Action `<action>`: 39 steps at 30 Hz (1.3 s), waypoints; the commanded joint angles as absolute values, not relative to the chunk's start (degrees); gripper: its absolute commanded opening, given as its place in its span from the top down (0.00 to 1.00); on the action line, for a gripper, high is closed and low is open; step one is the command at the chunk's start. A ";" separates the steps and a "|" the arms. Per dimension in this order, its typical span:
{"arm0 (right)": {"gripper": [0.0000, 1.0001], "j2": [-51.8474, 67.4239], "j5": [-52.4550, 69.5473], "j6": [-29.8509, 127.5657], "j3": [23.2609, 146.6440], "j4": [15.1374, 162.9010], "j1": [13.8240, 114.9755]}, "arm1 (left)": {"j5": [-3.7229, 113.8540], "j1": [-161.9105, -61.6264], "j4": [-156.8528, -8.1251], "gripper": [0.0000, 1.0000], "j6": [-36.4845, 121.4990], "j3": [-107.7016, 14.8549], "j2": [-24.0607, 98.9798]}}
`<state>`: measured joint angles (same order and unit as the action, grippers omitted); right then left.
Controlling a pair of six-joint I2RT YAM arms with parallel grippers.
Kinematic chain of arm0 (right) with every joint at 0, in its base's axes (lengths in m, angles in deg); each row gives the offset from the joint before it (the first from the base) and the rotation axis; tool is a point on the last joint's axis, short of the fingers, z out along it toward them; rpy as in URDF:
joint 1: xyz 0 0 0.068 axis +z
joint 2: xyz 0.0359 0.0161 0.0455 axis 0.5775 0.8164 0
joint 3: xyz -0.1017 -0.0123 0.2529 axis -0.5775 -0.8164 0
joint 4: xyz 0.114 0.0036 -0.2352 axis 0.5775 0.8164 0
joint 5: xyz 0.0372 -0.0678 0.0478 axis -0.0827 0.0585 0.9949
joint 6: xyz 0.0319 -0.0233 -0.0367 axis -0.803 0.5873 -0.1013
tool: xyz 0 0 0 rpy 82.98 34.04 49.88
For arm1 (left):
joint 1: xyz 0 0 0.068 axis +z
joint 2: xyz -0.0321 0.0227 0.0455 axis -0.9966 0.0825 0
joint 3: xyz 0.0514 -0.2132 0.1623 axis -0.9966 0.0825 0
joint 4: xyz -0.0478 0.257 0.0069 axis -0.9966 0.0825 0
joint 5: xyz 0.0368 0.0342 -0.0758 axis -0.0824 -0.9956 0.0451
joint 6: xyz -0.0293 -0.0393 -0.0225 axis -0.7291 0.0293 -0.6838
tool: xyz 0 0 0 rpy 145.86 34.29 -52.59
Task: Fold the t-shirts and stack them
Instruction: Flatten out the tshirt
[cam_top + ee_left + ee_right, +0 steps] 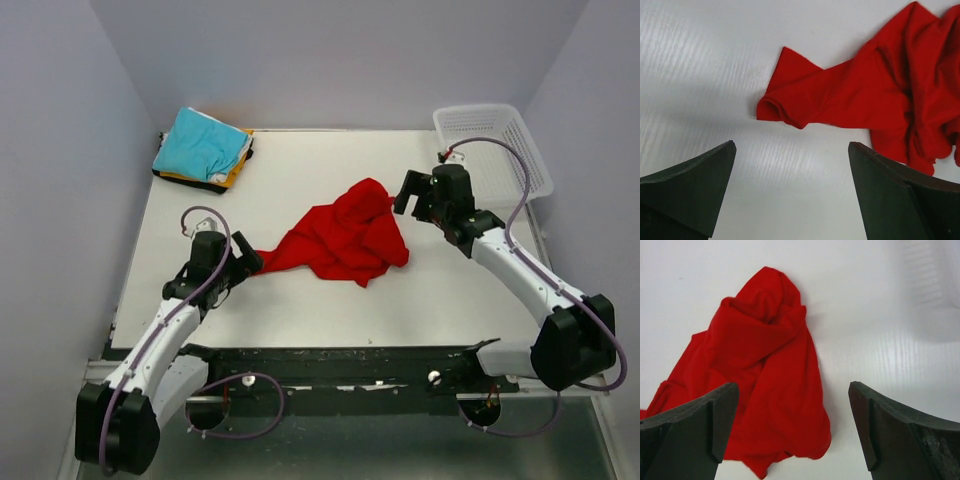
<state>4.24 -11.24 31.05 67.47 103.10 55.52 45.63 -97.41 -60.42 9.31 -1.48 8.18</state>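
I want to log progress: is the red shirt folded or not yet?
Not folded. The red shirt lies crumpled on the table, bunched in irregular wrinkles, one sleeve stretched out toward the left gripper.

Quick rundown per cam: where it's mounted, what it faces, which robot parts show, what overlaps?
Top external: above and behind the bases, looking down at the table; both arms, folded stack, basket.
Left wrist: on the left hand, facing the red t-shirt sleeve; two open fingers show.
Right wrist: on the right hand, facing the shirt's bunched end; two open fingers show.
Shared: all three see the red t-shirt.
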 commanded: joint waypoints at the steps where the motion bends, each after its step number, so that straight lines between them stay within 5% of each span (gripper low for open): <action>1: 0.00 -0.35 -5.06 29.27 63.57 101.29 57.81 | 48.88 -97.67 -63.15 0.01 9.75 -3.64 17.34; 11: 0.00 -4.83 -1.35 26.12 59.80 100.39 58.78 | 58.65 -99.39 -71.36 0.01 10.64 -8.21 35.68; 14: 0.00 -4.75 3.84 26.37 58.93 101.05 60.22 | 58.91 -99.97 -72.80 0.11 10.28 -10.26 40.14; 18: 0.00 -6.61 5.55 28.41 55.87 103.19 64.08 | 59.70 -100.78 -72.07 0.31 10.85 -15.17 47.00; 20: 0.00 -7.95 5.87 29.57 53.75 104.51 66.04 | 61.31 -101.00 -73.08 0.53 11.28 -16.75 49.53; 22: 0.00 -8.82 6.22 30.40 51.25 103.90 67.60 | 62.68 -101.00 -74.30 0.92 11.26 -17.53 51.04; 23: 0.00 -8.80 6.29 30.72 50.33 103.39 68.19 | 62.71 -101.08 -74.56 1.00 10.82 -17.66 51.40; 29: 0.03 -2.68 3.74 34.09 51.74 99.10 75.27 | 59.99 -101.85 -75.67 1.00 11.11 -15.87 48.73; 39: 0.09 13.86 -17.21 28.38 59.52 95.87 85.47 | 55.64 -103.10 -78.11 1.00 9.85 -9.08 41.43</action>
